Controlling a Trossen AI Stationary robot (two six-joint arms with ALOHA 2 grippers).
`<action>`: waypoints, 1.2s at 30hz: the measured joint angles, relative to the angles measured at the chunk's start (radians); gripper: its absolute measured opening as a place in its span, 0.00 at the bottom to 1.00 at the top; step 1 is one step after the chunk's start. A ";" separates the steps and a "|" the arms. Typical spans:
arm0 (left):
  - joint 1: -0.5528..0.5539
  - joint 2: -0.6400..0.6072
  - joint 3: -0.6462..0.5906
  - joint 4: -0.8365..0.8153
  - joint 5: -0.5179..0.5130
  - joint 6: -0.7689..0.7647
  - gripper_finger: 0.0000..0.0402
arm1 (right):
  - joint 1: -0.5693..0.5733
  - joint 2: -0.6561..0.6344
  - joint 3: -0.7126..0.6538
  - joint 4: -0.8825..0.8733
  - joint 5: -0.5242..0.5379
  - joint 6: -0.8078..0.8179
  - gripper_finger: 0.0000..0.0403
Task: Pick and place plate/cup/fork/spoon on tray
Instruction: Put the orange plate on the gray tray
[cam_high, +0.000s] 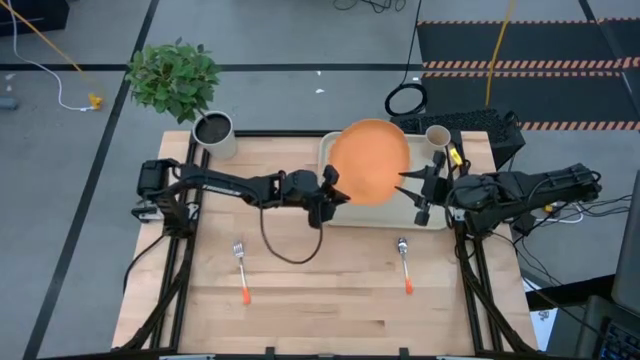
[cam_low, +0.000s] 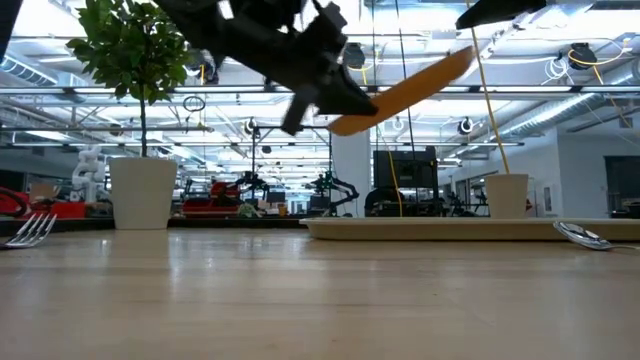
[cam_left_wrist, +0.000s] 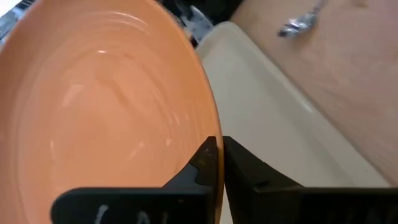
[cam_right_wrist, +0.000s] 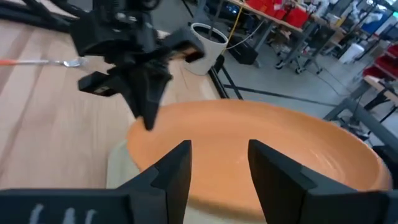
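The orange plate (cam_high: 368, 160) is up in the air over the pale tray (cam_high: 436, 218), tilted, and my left gripper (cam_high: 332, 196) is shut on its rim. In the low view the plate (cam_low: 420, 82) slopes up away from that gripper (cam_low: 345, 100). My right gripper (cam_high: 412, 190) is open at the plate's right edge; in its wrist view (cam_right_wrist: 217, 165) the plate (cam_right_wrist: 267, 149) lies just beyond the fingers. The beige cup (cam_high: 437, 136) stands on the tray's far right corner. The fork (cam_high: 241, 268) and the spoon (cam_high: 404, 262) lie on the table. My left gripper pinches the plate's rim (cam_left_wrist: 210, 134) between its two fingers, one on the upper face and one underneath, at the plate's near left edge. The fingers come from the table's left, roughly level. The plate is lifted clear above the tray, tilted with its held edge lowest.
A light pot with dark soil (cam_high: 213, 130) and a leafy plant stands at the table's far left corner. The tray's low rim (cam_low: 450, 228) shows under the plate. The wooden table's near half holds only the fork and spoon.
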 joint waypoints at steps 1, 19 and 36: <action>0.006 0.012 0.019 -0.003 0.012 -0.002 0.04 | -0.001 0.000 0.000 0.000 0.001 -0.009 0.38; 0.067 0.408 0.577 -0.397 0.083 -0.012 0.02 | -0.005 0.008 -0.001 0.035 0.077 -0.053 0.38; 0.098 0.487 0.577 -0.339 0.115 -0.153 0.05 | -0.005 0.019 -0.001 0.037 0.078 -0.045 0.38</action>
